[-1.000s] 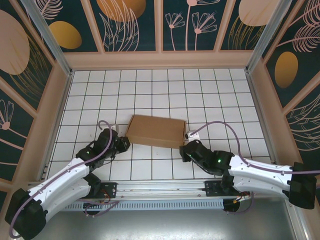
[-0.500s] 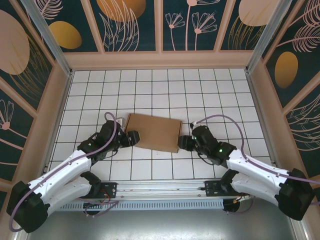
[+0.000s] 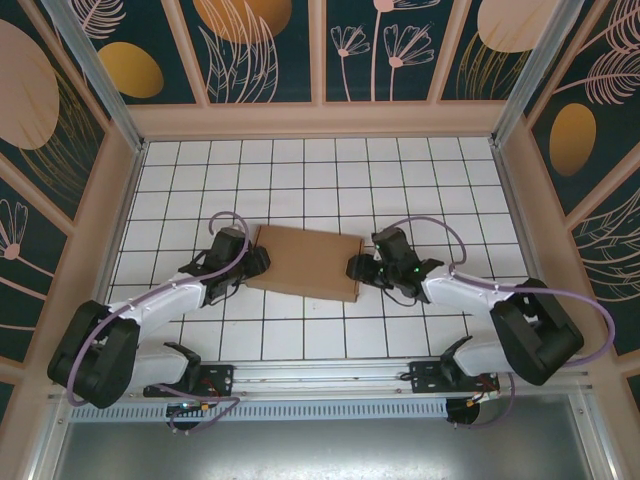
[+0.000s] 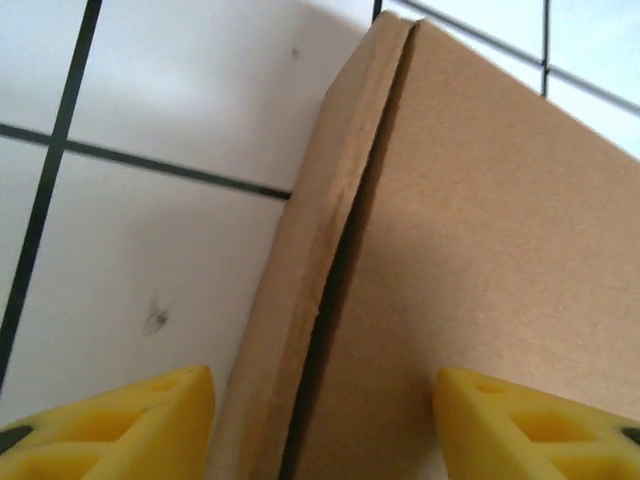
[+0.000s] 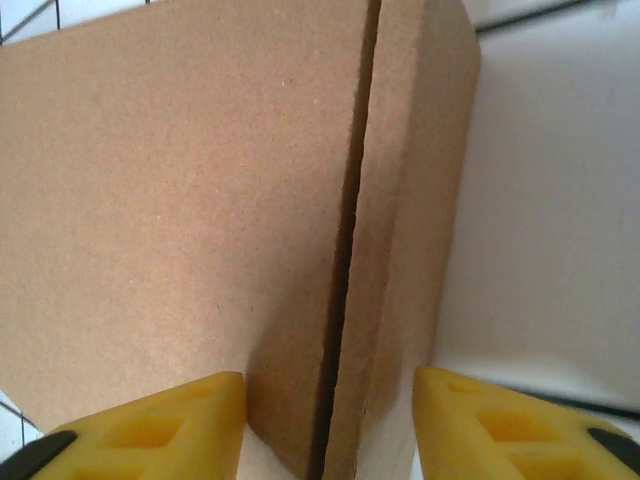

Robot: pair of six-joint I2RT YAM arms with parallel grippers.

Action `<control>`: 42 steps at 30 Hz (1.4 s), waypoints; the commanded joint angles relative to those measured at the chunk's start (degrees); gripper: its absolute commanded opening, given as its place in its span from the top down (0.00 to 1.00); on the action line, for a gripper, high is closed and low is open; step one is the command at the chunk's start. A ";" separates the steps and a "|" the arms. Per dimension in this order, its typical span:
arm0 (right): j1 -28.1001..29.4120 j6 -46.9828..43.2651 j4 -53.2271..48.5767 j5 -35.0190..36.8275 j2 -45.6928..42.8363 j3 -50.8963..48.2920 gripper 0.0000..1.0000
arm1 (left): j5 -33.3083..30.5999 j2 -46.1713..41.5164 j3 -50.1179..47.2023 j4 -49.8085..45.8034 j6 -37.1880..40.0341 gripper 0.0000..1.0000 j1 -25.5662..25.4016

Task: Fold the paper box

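Left jaws: standing apart, straddling the left end of the paper box [image 3: 305,262], set wider than the end wall between them.
Left fingertips [image 4: 110,430]: yellow; one is over the worktop [image 3: 300,170] just beside the box's end wall, the other over its top face.
Right jaws: also apart, straddling the box's right end, with a corner of it between them.
Right fingertips [image 5: 150,430]: yellow; one is over the top face, the other beside the end wall, over white tile.
Contact: I cannot tell whether any fingertip touches the cardboard.
Paper box: plain brown, shallow and closed, lying flat near the middle of the worktop, turned slightly off the grid lines.
Seam: at each end a dark slit runs between the top panel and the end wall; on the left the wall bows a little away from the panel.
Left arm [image 3: 165,300]: white, reaching from the near left to the box's left end.
Right arm [image 3: 460,290]: white, reaching from the near right to the box's right end.
Worktop: white with a black grid.
Rail [image 3: 320,375]: metal, along the near edge.
Panels [image 3: 270,50]: dark, painted with leaves and flowers, around the sides.
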 commanded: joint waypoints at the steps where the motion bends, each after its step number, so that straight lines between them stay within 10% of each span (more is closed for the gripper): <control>1: -3.99 -2.04 3.57 -1.80 3.74 2.03 0.60 | 2.71 1.77 -0.79 6.88 -1.49 0.46 0.18; 22: -17.12 -5.72 10.65 -7.58 19.60 13.23 0.55 | -0.08 22.74 21.50 4.68 2.64 0.37 1.23; 25: -17.27 -6.58 10.37 -4.79 15.29 12.68 0.44 | -2.15 19.90 22.46 2.97 4.22 0.23 1.32; 29: -17.52 -9.61 6.01 2.00 8.04 14.55 0.01 | -5.56 13.38 25.10 -1.12 7.89 0.01 1.45; 34: -17.19 -15.78 4.23 11.79 -5.43 15.04 0.01 | -18.75 -1.84 21.54 1.85 16.58 0.01 1.49; 39: -17.18 -24.13 12.21 22.41 -17.17 11.85 0.01 | -41.71 -14.03 6.49 24.61 26.00 0.07 1.49; 42: -17.28 -34.03 27.12 26.10 -19.89 4.68 0.01 | -55.57 -13.01 0.48 36.01 29.42 0.30 1.82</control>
